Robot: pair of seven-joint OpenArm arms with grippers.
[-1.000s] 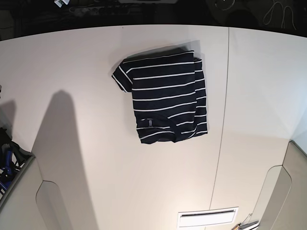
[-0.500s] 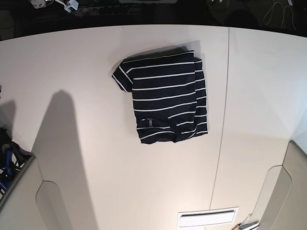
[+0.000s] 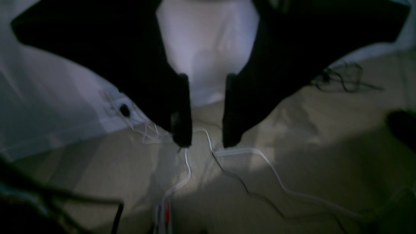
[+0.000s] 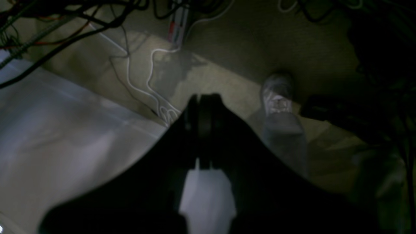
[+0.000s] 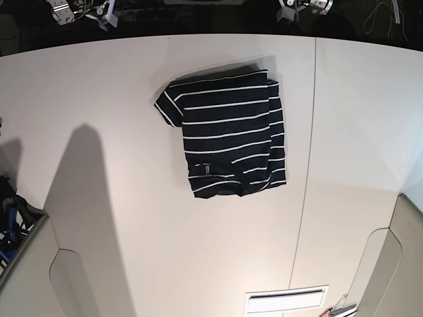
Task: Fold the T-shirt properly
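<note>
Table (image 5: 99, 86): white, broad, with a seam running down its right part in the base view. Nothing else lies on the working area.

T-shirt (image 5: 228, 135): lies flat on the table, a little above centre, just left of the seam. It is folded into a compact, roughly rectangular packet, layers stacked, one sleeve corner poking out at upper left, the label patch (image 5: 205, 169) showing near the lower left edge. Judged from this, the fold looks essentially done; only the stray sleeve corner spoils the outline.

Left gripper (image 3: 203, 141): jaws stand apart with bare gap between them, nothing held. Its camera looks over the table edge at floor and cables (image 3: 247, 156), so the arm is lowering clear of the cloth, presumably to leave the packet undisturbed.

Right gripper (image 4: 204, 99): jaws pressed together, empty. It too points past the table edge toward the floor, where a shoe (image 4: 278, 94) shows; well apart from the shirt.
</note>
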